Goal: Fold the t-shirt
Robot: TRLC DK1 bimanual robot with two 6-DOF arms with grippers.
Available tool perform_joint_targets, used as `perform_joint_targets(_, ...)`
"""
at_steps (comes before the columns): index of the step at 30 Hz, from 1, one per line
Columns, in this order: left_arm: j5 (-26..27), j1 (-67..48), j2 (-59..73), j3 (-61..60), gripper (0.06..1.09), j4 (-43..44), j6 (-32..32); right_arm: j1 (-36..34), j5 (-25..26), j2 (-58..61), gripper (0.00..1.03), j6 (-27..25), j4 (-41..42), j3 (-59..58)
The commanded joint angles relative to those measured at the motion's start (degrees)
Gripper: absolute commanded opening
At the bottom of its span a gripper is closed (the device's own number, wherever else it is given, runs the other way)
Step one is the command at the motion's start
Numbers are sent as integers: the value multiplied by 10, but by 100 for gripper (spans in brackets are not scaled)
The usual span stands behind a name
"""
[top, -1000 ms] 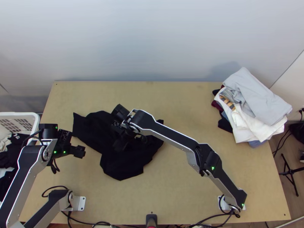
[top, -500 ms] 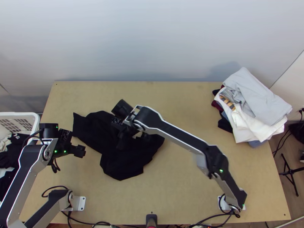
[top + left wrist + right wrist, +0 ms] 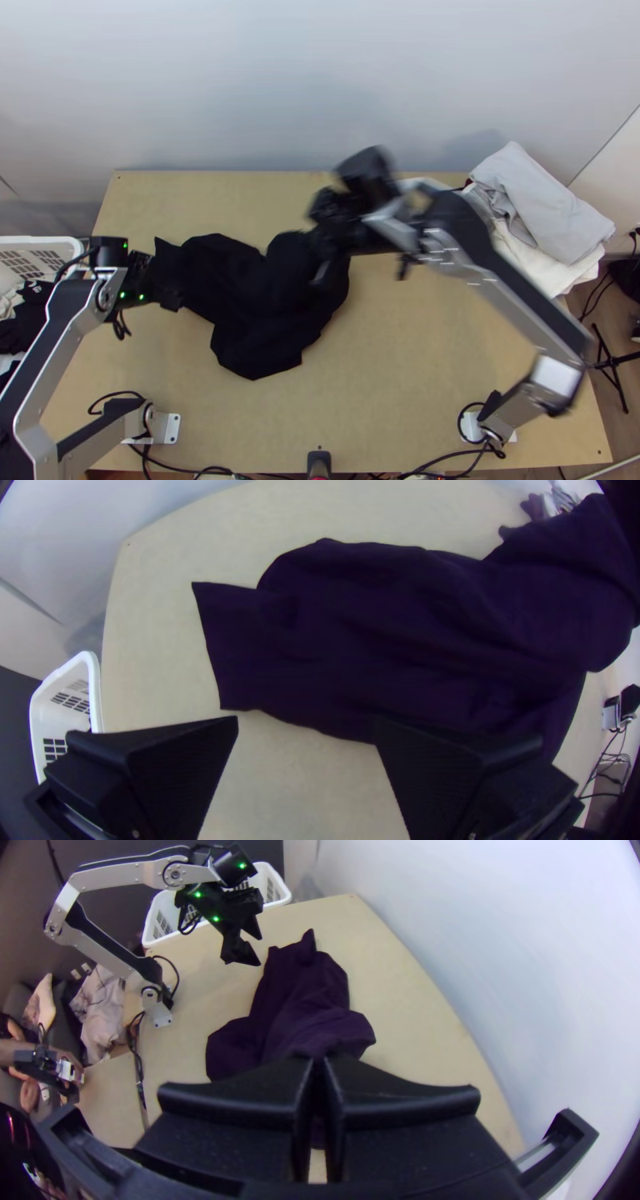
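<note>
Basket: The white basket [image 3: 60, 242] stands beside the left side of the table [image 3: 400, 360]. From above one sees dark and light clothes in it; the left wrist view gives its grid wall.

Left pincer: The left pincer [image 3: 174, 301] is at the left end of the shirt. From above it is a dark form; the left wrist view tells more, with two fingers [image 3: 180, 767] wide apart and bare table between them, so it holds nothing. Whether one finger touches the cloth, one cannot tell.

T-shirt: The dark t-shirt [image 3: 256, 336] lies bunched on the left and middle part of the table, with a flat, straight-edged end on the left. The left wrist view shows the other end raised.

Right pincer: The right pincer [image 3: 320, 264] is blurred from above, over the raised cloth. In the right wrist view its fingers [image 3: 247, 1097] are nearly together, with shirt cloth pinched between.

Clothes pile: Grey and white clothes [image 3: 548, 208] lie at the far right corner.
</note>
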Motion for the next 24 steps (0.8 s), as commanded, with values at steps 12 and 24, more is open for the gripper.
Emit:
perform_joint_targets(12, -5, -88, 339, 284, 103, 29, -15, -126, -23, -259, 3, 3, -11, -317)
perform_joint_targets(24, -5, -171, 510, 466, 103, -45, -10, -132, -24, -251, 3, -21, 1, -369)
